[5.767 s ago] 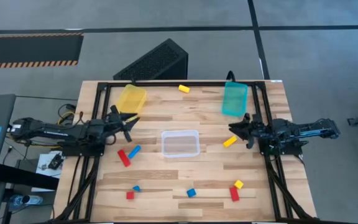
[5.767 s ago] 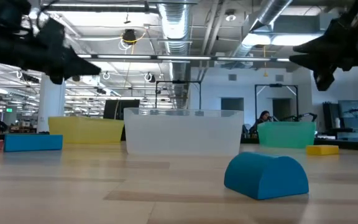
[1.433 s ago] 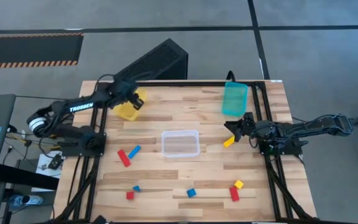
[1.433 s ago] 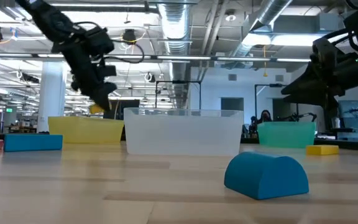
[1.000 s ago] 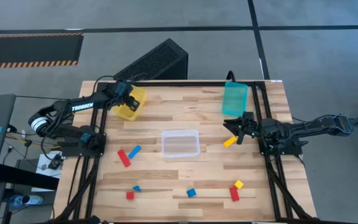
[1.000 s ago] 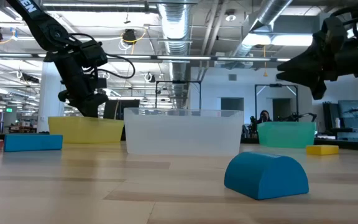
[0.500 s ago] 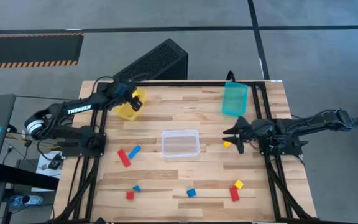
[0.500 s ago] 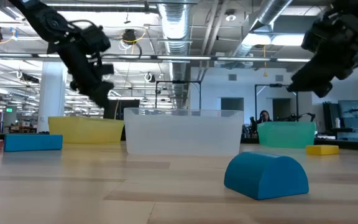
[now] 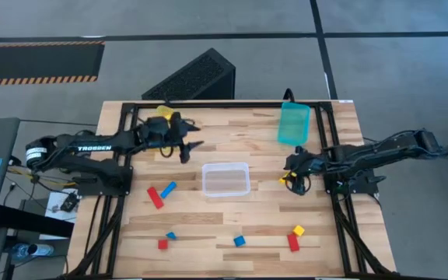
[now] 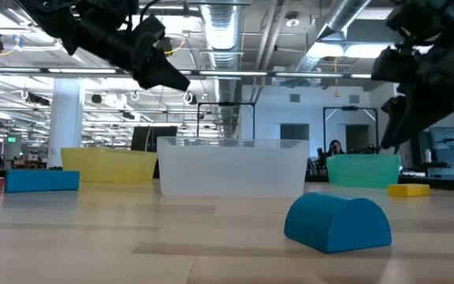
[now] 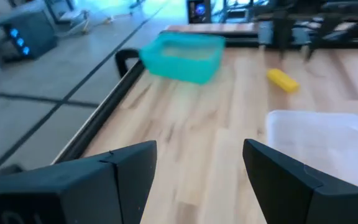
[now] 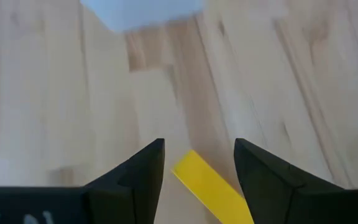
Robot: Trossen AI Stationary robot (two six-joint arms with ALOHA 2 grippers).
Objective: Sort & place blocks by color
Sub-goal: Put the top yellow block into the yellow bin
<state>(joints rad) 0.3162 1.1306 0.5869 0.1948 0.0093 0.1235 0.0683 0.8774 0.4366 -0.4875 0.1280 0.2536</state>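
Nearest the low camera, a blue block (image 10: pixel 338 222) with a rounded top lies on the bare tabletop (image 9: pixel 208 225), with open wood all around it. In the high view it sits near the front edge, between a small red and blue pair (image 9: pixel 166 239) on the left and a yellow cube (image 9: pixel 299 230) touching a red bar (image 9: pixel 292 243) on the right. Farther back on the left, a red bar (image 9: pixel 155 197) and a blue bar (image 9: pixel 168 189) lie slantwise, just beside each other. The clear bin (image 9: pixel 225 179) holds the middle. To its right, the right claw (image 9: pixel 295 177) hangs released straight over a yellow bar (image 12: pixel 213 193), whose long axis runs diagonally between the fingers. The left claw (image 9: pixel 189 147) hovers released and empty near the yellow bin (image 10: pixel 109 165). The teal bin (image 9: pixel 293 123) stands by the far right edge.
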